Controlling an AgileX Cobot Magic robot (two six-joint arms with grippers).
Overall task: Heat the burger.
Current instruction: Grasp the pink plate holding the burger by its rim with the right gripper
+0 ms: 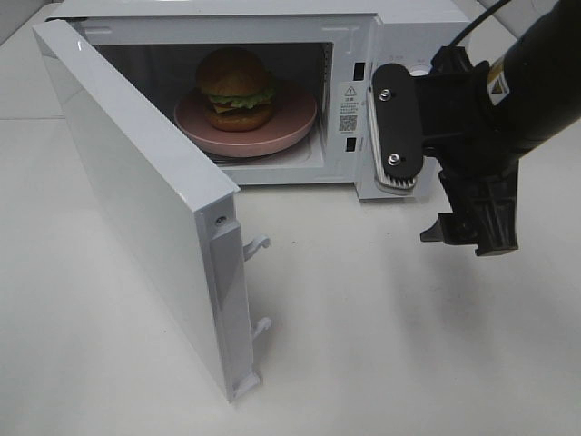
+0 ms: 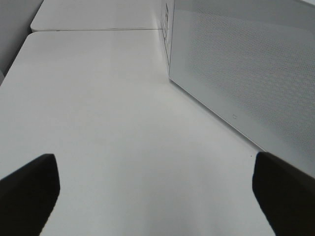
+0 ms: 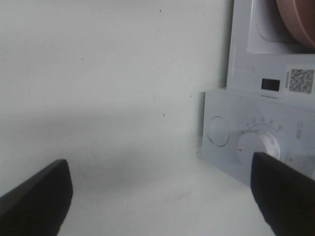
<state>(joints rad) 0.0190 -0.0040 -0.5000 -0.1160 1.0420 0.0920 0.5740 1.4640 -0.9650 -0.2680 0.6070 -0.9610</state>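
Pink plate (image 1: 292, 129) under the burger (image 1: 236, 89), both well inside the microwave (image 1: 399, 32), door (image 1: 136, 218) swung wide. Not yet ready for heating with that door ajar. Could jolt the plate or shift the oven if slammed; could clip the right claw (image 1: 434, 211) if parked by the panel. Right arm reaching in from the side, claw spread fully, holding nothing, near the dial (image 3: 258, 145). Left claw (image 2: 157, 191) equally spread, empty, low above the desk (image 1: 381, 345), beside the door's outer face.
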